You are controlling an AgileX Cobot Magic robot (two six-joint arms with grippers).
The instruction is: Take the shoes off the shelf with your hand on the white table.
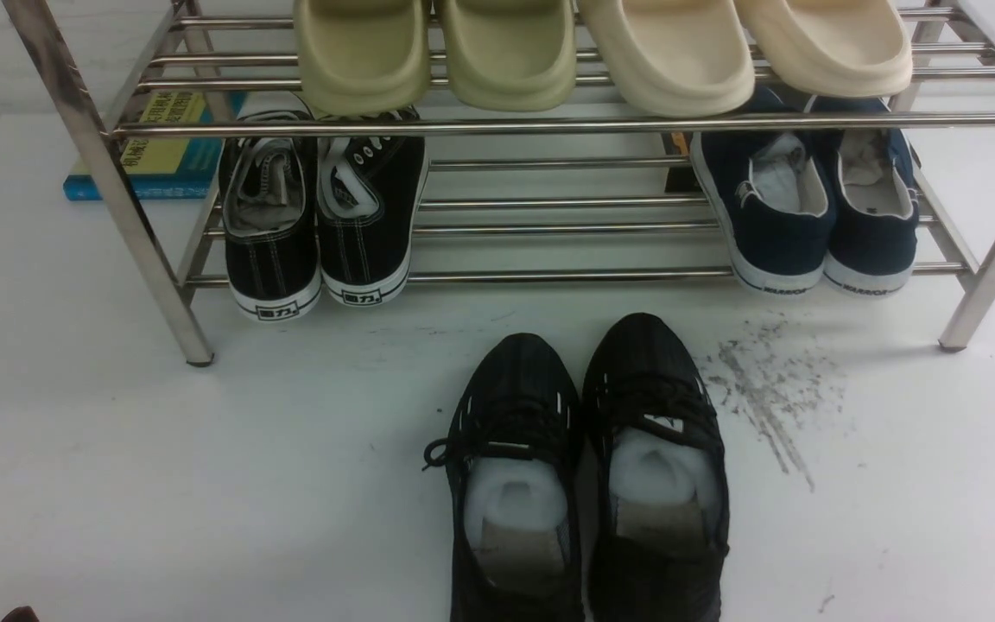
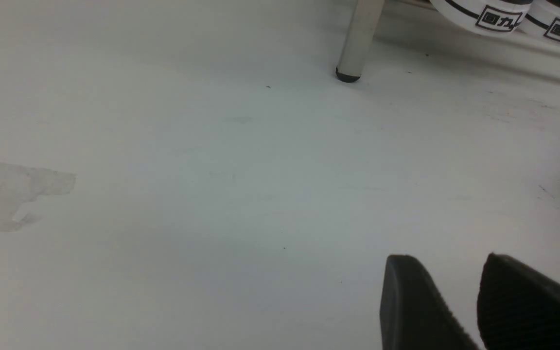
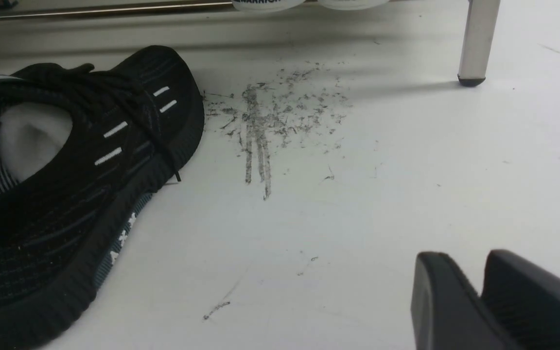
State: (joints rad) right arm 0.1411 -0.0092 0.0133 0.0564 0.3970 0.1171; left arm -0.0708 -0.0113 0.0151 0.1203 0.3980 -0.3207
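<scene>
Left gripper (image 2: 455, 296): over bare white table (image 1: 117, 484) near the shelf (image 1: 109, 181) leg, jaws a little apart, holding nothing, well apart from the shoes. Shoes (image 1: 588, 466): pair side by side on the table in front of the shelf, off its rods, long axes running front to back, toes toward the shelf. Right gripper (image 3: 474, 291): beside the right shoe's outer flank, scuff marks (image 3: 270, 116) between, jaws slightly parted, empty; judged the nearer arm.
</scene>
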